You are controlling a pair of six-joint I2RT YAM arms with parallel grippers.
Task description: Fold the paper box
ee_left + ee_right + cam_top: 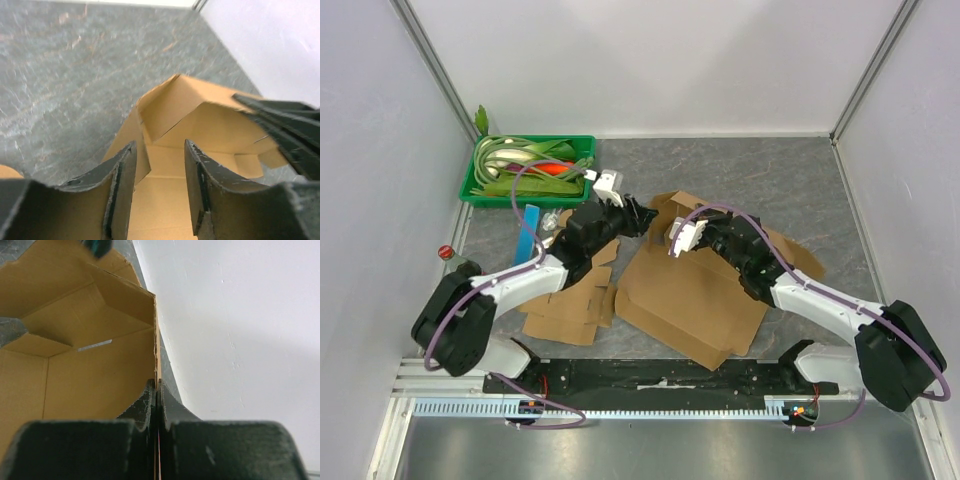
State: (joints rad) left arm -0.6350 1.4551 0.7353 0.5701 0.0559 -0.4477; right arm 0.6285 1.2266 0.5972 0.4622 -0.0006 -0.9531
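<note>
Paper box (695, 295) only partly raised, far flaps up, rest flat; my right gripper (156, 402) pinches one wall, left gripper (159, 170) spread.

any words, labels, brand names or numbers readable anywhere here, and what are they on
No readable text in any view.
paper box: plain brown card, no print visible.
pale strip inside the box: blank, no marks to read.
green tray: no label visible on it, and its contents are too small to show any lettering.
</note>
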